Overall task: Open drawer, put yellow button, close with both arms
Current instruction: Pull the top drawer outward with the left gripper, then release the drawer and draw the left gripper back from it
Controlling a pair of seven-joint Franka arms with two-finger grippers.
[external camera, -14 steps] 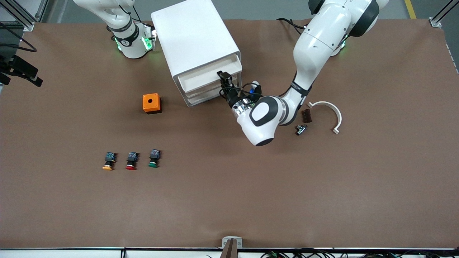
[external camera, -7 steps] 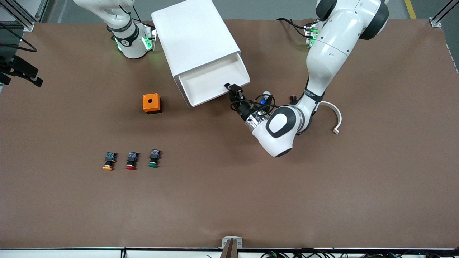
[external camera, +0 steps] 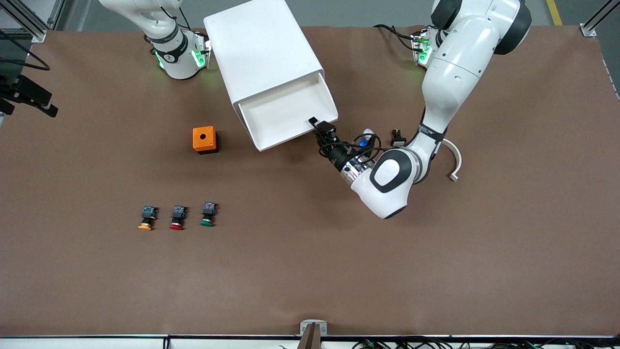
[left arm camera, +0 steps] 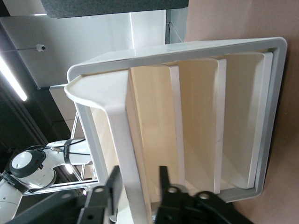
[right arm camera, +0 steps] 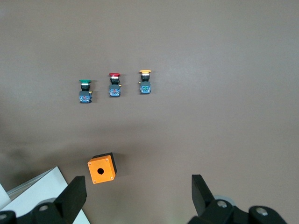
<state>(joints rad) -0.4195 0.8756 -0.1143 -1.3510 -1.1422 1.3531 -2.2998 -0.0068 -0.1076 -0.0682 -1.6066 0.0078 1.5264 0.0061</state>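
Note:
The top drawer (external camera: pixel 283 116) of the white cabinet (external camera: pixel 261 53) stands pulled out, and nothing lies in it. My left gripper (external camera: pixel 317 124) is at the drawer's front lip, at the corner toward the left arm's end. In the left wrist view the cabinet's front with the open drawer (left arm camera: pixel 201 116) takes up the middle of the frame. There the left gripper (left arm camera: pixel 138 170) is open, one finger on each side of the lip with gaps showing. The yellow button (external camera: pixel 146 218) lies near the front camera, toward the right arm's end, and shows in the right wrist view (right arm camera: pixel 145 80). My right gripper (right arm camera: pixel 138 184) hangs open high over the table, holding nothing.
A red-capped button (external camera: pixel 178 218) and a green-capped button (external camera: pixel 208 214) lie in a row beside the yellow one. An orange box with a hole (external camera: pixel 204 139) sits beside the cabinet. A white curved part (external camera: pixel 451 151) and a small black part (external camera: pixel 398 137) lie under the left arm.
The left gripper drew the top drawer out toward the front camera, then its fingers spread off the lip. The right arm has not moved.

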